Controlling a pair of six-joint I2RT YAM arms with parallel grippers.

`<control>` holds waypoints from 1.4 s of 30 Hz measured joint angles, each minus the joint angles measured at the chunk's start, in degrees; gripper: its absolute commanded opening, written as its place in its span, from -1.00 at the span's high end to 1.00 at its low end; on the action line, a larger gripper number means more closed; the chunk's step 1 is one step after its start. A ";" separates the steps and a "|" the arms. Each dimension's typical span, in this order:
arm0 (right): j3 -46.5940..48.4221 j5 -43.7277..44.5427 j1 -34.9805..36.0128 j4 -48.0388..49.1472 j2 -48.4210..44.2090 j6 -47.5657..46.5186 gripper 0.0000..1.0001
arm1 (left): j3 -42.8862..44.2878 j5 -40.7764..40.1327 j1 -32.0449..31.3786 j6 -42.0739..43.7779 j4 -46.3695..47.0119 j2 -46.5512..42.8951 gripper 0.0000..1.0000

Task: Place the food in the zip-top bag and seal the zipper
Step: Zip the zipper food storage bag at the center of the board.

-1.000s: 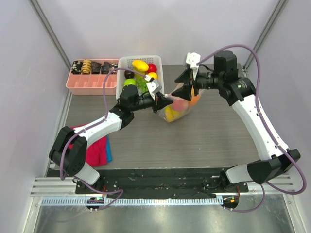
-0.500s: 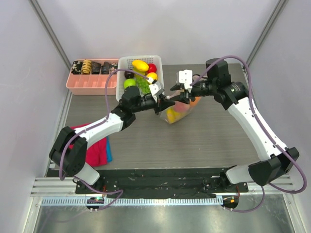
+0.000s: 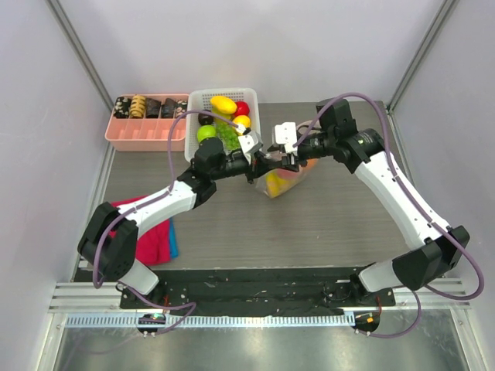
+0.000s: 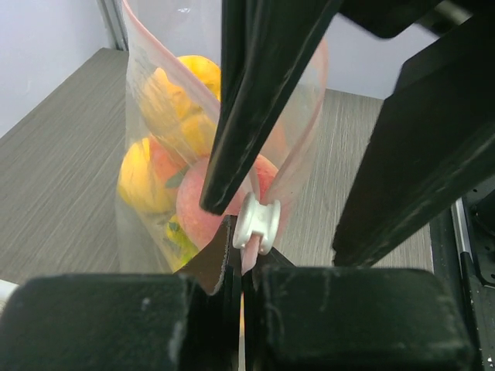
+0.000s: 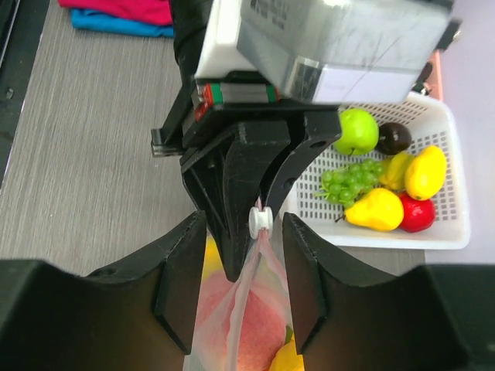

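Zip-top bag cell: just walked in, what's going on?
The left gripper is shut on the zip-top bag at its mouth edge, beside the white slider. The right gripper has open fingers straddling that slider without gripping it. The zipper is not yet closed; its strips spread apart. Some food is bagged, with more in the white basket.

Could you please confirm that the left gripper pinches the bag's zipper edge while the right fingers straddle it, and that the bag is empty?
The zip-top bag is not empty: the left wrist view shows a pink peach and yellow fruit inside it. The rest holds.
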 measured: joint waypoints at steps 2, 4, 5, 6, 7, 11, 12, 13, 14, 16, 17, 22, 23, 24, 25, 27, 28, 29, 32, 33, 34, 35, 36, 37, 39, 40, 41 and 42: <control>0.09 0.39 0.11 -0.79 0.72 -0.33 0.10 | 0.00 0.00 -0.02 0.33 -0.11 -0.15 1.00; 0.39 0.57 0.13 -1.38 1.44 -0.68 0.23 | 0.00 -0.04 -0.02 0.57 -0.50 -0.31 1.00; 0.57 0.61 0.17 -1.62 1.68 -0.90 0.27 | 0.00 -0.07 -0.02 0.61 -0.79 -0.35 1.00; 0.79 0.66 0.22 -1.84 1.81 -1.01 0.30 | 0.00 -0.09 -0.02 0.66 -1.09 -0.42 1.00; 1.05 0.76 0.31 -2.03 1.92 -1.09 0.31 | 0.00 -0.11 -0.02 0.68 -1.31 -0.44 1.00; 1.90 0.85 0.72 -2.27 1.99 -1.09 0.33 | 0.00 -0.42 -0.09 0.79 -1.68 -0.66 1.00; 2.16 0.90 0.81 -2.36 2.03 -0.98 0.41 | 0.00 -0.52 -0.11 0.81 -1.79 -0.74 1.00; 2.25 0.90 0.85 -2.36 2.03 -0.90 0.49 | 0.00 -0.55 -0.13 0.81 -1.86 -0.85 1.00; 2.34 0.96 0.94 -2.38 2.03 -0.74 0.57 | 0.00 -0.55 -0.13 0.83 -1.95 -0.92 1.00; 2.47 1.25 1.07 -2.36 2.03 -0.68 0.85 | 0.00 -0.55 -0.13 0.83 -2.21 -1.03 1.00; 2.47 1.49 1.09 -2.29 2.03 -0.63 0.91 | 0.00 -0.55 -0.13 0.83 -2.47 -1.11 1.00; 2.62 2.84 1.27 -2.21 2.03 -0.26 0.98 | -0.26 -1.18 -0.13 0.81 -2.82 -1.42 1.00; 2.82 3.37 1.38 -2.23 2.03 -0.20 0.98 | -0.55 -1.53 -0.13 0.79 -2.71 -1.68 1.00; 2.95 3.76 1.55 -2.25 2.03 -0.17 0.98 | -1.01 -1.84 -0.13 0.72 -2.58 -2.12 1.00; 3.06 4.09 1.70 -2.27 2.03 -0.15 0.98 | -1.46 -2.08 -0.13 0.61 -2.58 -2.71 1.00; 3.32 4.61 2.14 -2.23 2.03 -0.17 0.98 | -2.14 -2.47 0.00 0.59 -2.60 -3.69 1.00; 3.45 4.92 2.29 -2.19 2.03 -0.17 0.98 | -2.47 -2.58 0.04 0.57 -2.60 -4.20 1.00; 3.48 5.16 2.40 -2.08 2.01 -0.17 0.98 | -2.73 -2.67 0.15 0.55 -2.60 -4.59 1.00; 3.48 6.01 2.54 -2.08 1.99 -0.20 0.98 | -3.43 -3.13 0.39 0.52 -2.60 -5.42 1.00; 3.48 6.19 2.56 -2.10 1.99 -0.22 0.98 | -3.63 -3.19 0.50 0.50 -2.62 -5.70 1.00; 3.48 6.34 2.58 -2.12 1.99 -0.22 0.98 | -3.80 -3.37 0.61 0.46 -2.60 -5.99 1.00; 3.48 6.54 2.58 -2.10 1.95 -0.24 0.98 | -3.93 -3.43 0.70 0.39 -2.62 -6.23 1.00; 3.48 6.69 2.58 -2.14 1.86 -0.28 0.98 | -4.07 -3.52 0.76 0.37 -2.62 -6.51 1.00; 3.48 6.78 2.58 -2.16 1.79 -0.31 0.98 | -4.20 -3.58 0.81 0.37 -2.62 -6.78 1.00; 3.48 7.02 2.58 -2.16 1.62 -0.44 0.98 | -4.61 -3.61 1.14 0.35 -2.60 -7.52 1.00; 3.48 7.19 2.58 -2.21 1.57 -0.46 0.98 | -4.85 -3.58 1.36 0.35 -2.62 -7.87 1.00; 3.48 7.48 2.56 -2.36 1.49 -0.52 0.98 | -5.03 -3.56 1.60 0.31 -2.62 -8.13 1.00; 3.48 7.72 2.58 -2.45 1.40 -0.68 0.98 | -5.09 -3.56 1.79 0.22 -2.62 -8.26 1.00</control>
